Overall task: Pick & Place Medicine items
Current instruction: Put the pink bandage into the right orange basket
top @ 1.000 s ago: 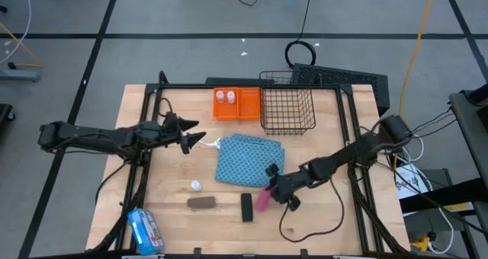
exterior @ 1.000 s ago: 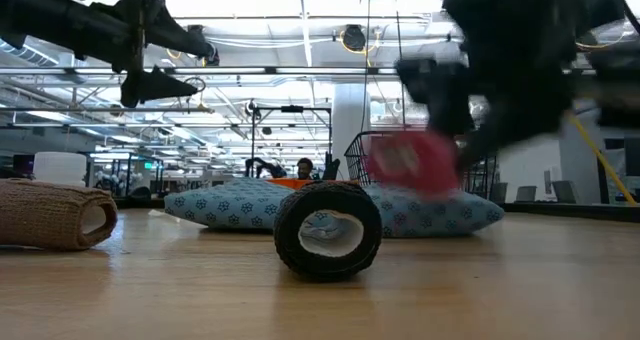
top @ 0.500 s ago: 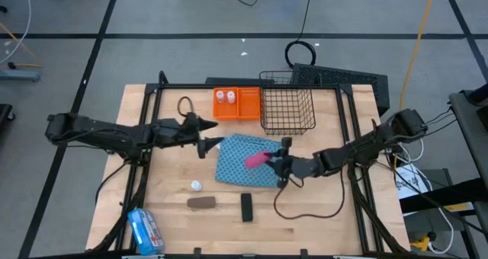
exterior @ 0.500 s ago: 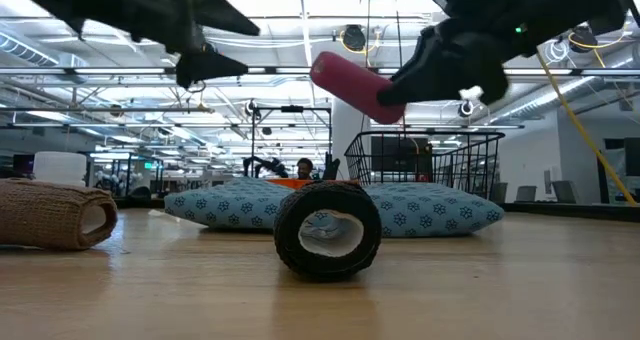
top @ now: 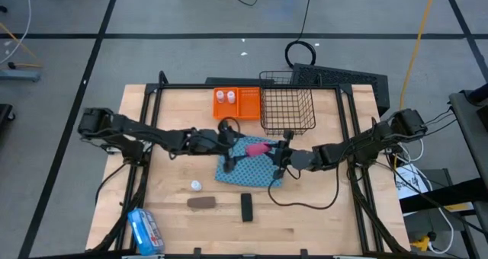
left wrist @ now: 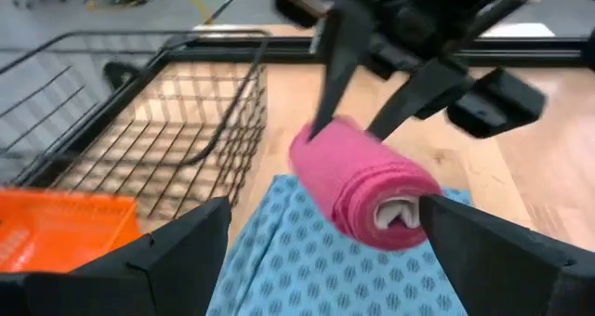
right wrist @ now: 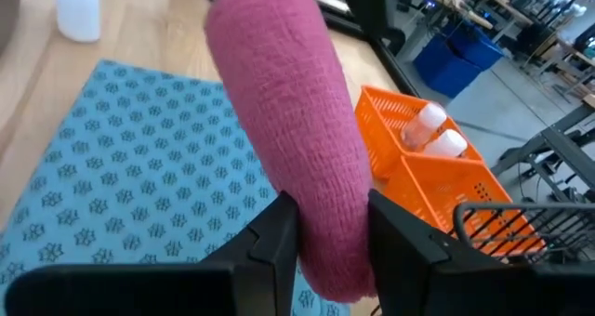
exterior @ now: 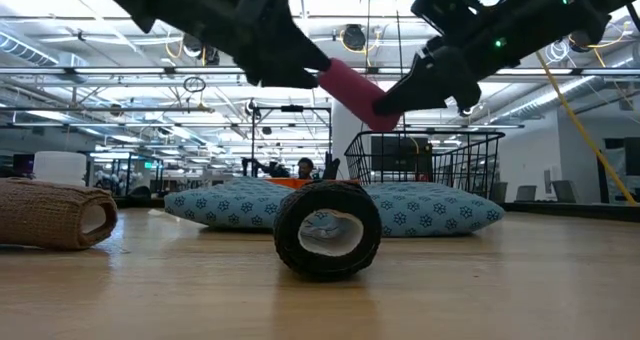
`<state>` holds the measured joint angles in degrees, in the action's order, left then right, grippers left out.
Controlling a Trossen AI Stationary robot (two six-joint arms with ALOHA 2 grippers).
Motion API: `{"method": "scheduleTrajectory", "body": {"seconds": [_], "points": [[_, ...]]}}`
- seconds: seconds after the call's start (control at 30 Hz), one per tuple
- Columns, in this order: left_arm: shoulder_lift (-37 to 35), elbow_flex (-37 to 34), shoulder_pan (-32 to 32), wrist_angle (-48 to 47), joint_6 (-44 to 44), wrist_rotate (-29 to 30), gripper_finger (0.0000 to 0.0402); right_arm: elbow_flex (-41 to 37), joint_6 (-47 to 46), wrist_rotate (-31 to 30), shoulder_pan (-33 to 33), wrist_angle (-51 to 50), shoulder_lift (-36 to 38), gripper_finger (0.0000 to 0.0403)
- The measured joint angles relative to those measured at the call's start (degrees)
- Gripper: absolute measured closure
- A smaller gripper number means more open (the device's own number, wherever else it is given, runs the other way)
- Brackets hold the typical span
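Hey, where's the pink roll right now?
In the high view, the pink roll is held off the table by the right gripper, above the blue patterned cloth near table centre, with the open left gripper closing in.

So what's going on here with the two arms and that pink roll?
The right gripper holds the pink roll in the air above the blue patterned cloth. The left gripper is open right at the roll's other end, as if for a handover. The brown roll, black roll and a white bottle lie on the table; two bottles sit in the orange tray.
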<state>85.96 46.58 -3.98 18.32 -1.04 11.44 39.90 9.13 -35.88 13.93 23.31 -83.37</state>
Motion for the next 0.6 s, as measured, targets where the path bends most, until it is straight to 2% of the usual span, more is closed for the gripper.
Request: {"method": "scheduleTrajectory", "body": {"seconds": [0.2,0.4,0.6], "points": [[2.9,3.2,-0.3,0.1,0.6,-0.5,0.0039,0.0,-0.3,0.0,0.0,-0.7,0.0,0.0308],[2.6,3.4,-0.4,0.1,0.7,-6.4,0.0039,-0.5,-0.6,0.2,0.0,-0.2,0.1,0.0308],[1.8,3.3,-0.6,1.4,0.3,-7.7,0.0039,-1.3,-2.9,-0.1,-0.4,0.9,0.1,0.0308]]}}
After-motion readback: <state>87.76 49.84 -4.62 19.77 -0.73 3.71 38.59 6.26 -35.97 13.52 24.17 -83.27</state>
